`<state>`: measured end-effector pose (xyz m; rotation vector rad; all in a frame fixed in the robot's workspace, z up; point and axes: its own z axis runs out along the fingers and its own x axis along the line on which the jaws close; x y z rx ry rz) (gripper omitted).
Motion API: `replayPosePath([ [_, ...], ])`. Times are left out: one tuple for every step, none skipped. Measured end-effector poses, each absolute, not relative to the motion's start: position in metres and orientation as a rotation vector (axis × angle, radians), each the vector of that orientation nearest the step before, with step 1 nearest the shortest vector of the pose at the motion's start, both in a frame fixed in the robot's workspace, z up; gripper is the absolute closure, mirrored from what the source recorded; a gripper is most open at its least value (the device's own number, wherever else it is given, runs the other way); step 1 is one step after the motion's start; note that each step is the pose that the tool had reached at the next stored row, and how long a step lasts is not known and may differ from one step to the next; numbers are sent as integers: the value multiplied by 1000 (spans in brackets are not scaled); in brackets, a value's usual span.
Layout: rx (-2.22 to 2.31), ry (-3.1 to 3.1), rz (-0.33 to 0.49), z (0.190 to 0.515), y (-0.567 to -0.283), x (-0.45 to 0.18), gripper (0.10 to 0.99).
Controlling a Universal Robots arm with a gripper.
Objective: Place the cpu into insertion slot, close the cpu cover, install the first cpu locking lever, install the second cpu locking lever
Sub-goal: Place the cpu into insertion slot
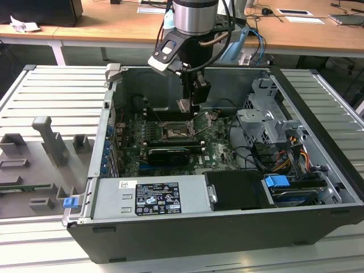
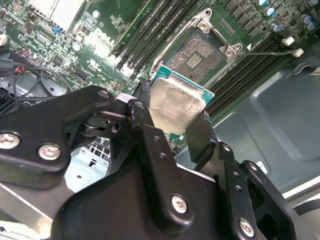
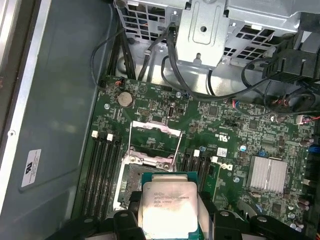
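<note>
I am gripping the cpu [image 2: 177, 102] by two opposite edges, my gripper [image 2: 170, 120] narrowed onto it, its silvery top facing the wrist cameras. I am holding it in the air inside the open computer case [image 1: 318, 170], not touching the board.

The insertion slot [image 2: 195, 57] is lying just below and slightly ahead of the chip; in both wrist views the chip's edge is overlapping the slot's near rim, so I judge the two are not yet squared up. The slot's dark centre is showing bare. The cpu cover [image 3: 154, 131] is standing swung open on the slot's far side, clear of the way down.

Long black memory slots [image 3: 102, 170] are running close along both flanks of the slot. Farther off, a finned heatsink [image 3: 269, 175], looping black cables [image 3: 200, 92] and the metal drive cage [image 3: 210, 30] are sitting well apart.
</note>
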<state>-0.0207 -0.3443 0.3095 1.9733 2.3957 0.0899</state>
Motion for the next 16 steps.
replayPosePath([
  [1973, 2396, 90, 308, -344, -21, 561],
  [1973, 2396, 90, 306, -344, -21, 561],
  [1973, 2396, 90, 305, -344, -21, 561],
  [1973, 2396, 90, 303, -344, -21, 561],
  [1973, 2396, 90, 302, -344, -21, 561],
  [1973, 2396, 90, 301, -344, -21, 561],
  [1973, 2396, 90, 300, -344, -21, 561],
  [1973, 2396, 90, 298, -344, -21, 561],
  [1973, 2396, 90, 296, -344, -21, 561],
  [1973, 2396, 90, 295, -344, -21, 561],
  [1973, 2396, 90, 294, -344, -21, 561],
  [1973, 2396, 90, 293, -344, -21, 561],
  [1973, 2396, 90, 292, -344, -21, 561],
  [1973, 2396, 90, 291, -344, -21, 561],
  [1973, 2396, 90, 290, -344, -21, 561],
  [1973, 2396, 90, 289, -344, -21, 561],
])
